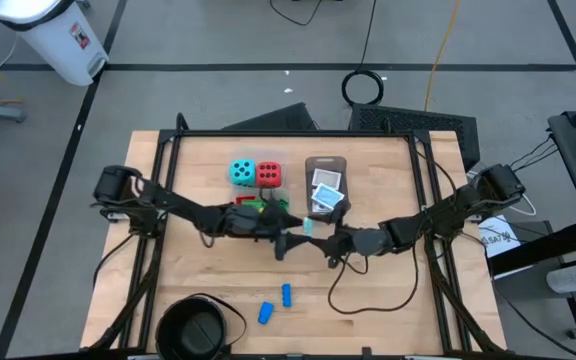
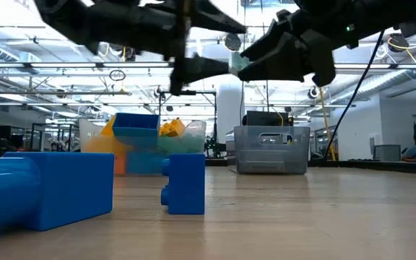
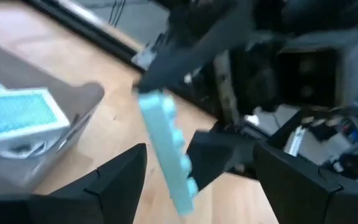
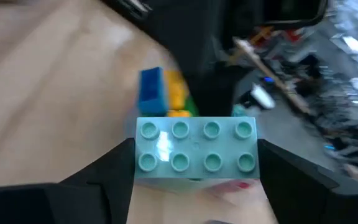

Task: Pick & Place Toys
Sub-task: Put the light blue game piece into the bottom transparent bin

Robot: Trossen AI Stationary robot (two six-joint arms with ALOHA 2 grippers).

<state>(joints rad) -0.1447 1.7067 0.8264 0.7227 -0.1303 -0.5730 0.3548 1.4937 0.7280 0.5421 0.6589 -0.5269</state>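
Note:
My right gripper (image 1: 316,234) is shut on a pale teal eight-stud brick (image 4: 196,147), held in the air above the table's middle; the brick also shows in the high view (image 1: 308,227) and the low view (image 2: 237,63). My left gripper (image 1: 286,243) is open and faces it. Its two fingers stand on either side of the brick (image 3: 166,149), and I cannot tell if they touch it. A teal die (image 1: 241,172) and a red die (image 1: 268,174) stand at the far middle. Two blue bricks (image 1: 286,294) (image 1: 265,313) lie near the front edge. My right gripper pinches the pale teal brick by its two short ends (image 4: 140,155) between its two fingers (image 4: 107,177). It comes level from the table's right. The brick is lifted clear of the table, and its studded face points back at the wrist camera.
A clear tub (image 1: 326,185) holding white green-printed cards stands at the far middle, right of the dice. Green and red bricks (image 1: 258,205) lie under my left arm. A round black bowl (image 1: 193,328) sits at the front left. Bare wood lies at the front right.

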